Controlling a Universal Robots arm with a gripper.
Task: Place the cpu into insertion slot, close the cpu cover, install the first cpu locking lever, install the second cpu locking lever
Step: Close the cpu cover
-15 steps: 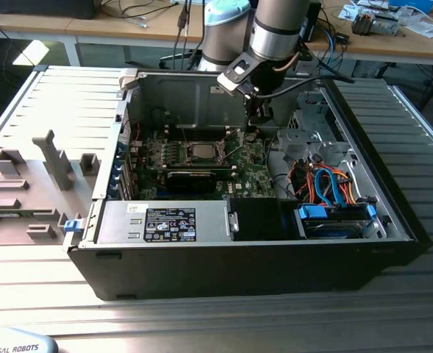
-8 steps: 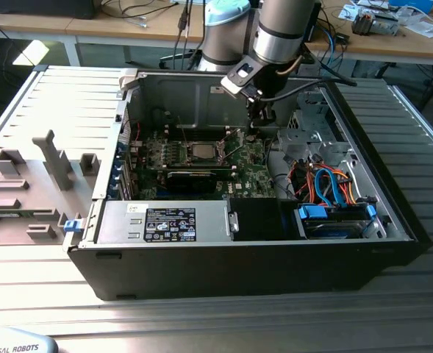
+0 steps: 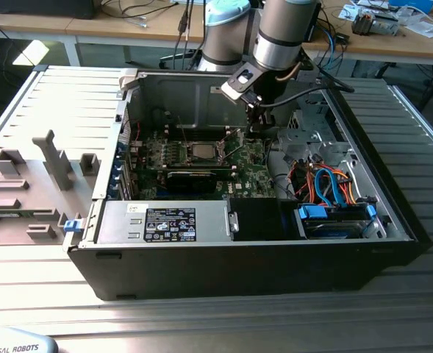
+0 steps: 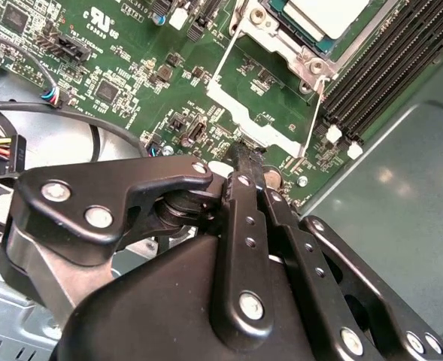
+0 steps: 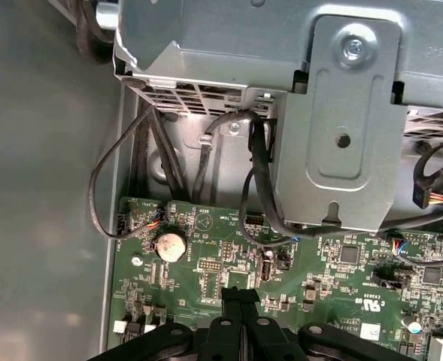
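The cpu (image 3: 201, 151) (image 4: 323, 13) lies with its silvery top up in the insertion slot (image 4: 270, 34), on the green board inside the open case. The cpu cover (image 4: 251, 116), a thin silvery frame, stands swung open from the slot's edge on the gripper's side, with green board showing through its window. My gripper (image 3: 254, 126) (image 4: 249, 154) (image 5: 240, 295) hangs low over the board to the exterior view's right of the slot. It is shut with nothing between its black fingers. Its tip sits right at the cover's free edge; I cannot tell whether they touch. The locking levers I cannot make out apart from the cover's thin side rails.
A black card (image 3: 190, 179) lies in front of the slot and long black memory slots (image 4: 386, 68) beside it. A metal drive cage (image 3: 315, 140) (image 5: 341, 135) with cables (image 3: 326, 184) stands close to the gripper. A coin battery (image 5: 170, 245) sits on the board. A grey fixture (image 3: 25, 191) lies outside the case.
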